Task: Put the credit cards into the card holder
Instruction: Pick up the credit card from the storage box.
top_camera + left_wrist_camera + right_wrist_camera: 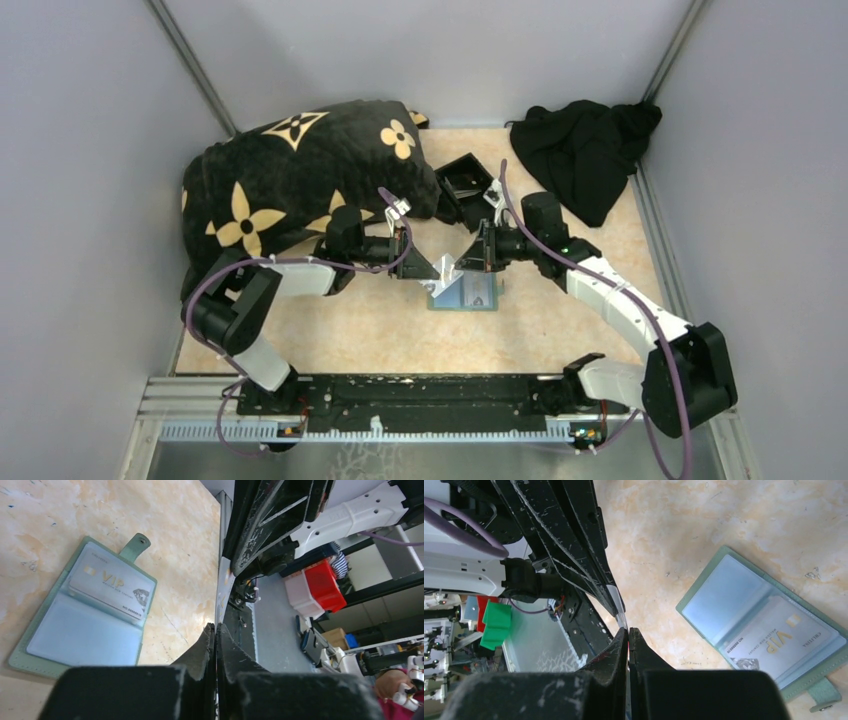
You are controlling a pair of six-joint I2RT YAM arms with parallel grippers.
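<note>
Card holder (85, 635) open flat on table (380, 330), centre; second card (111, 587) in pocket of its strap-side half; credit card (447, 272) above holder's left edge, between left gripper (434, 270) and right gripper (468, 260); box (463, 180) behind; cushion (290, 180) rear left; cloth (585, 150) rear right.

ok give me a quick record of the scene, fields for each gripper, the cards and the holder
left gripper: shut on the loose card
right gripper: shut on the same card, from the other side
loose card: held roughly flat between both grippers, above the holder's left part
card holder: lying open on the table
VIP card: in one pocket; the other pocket looks empty
</note>
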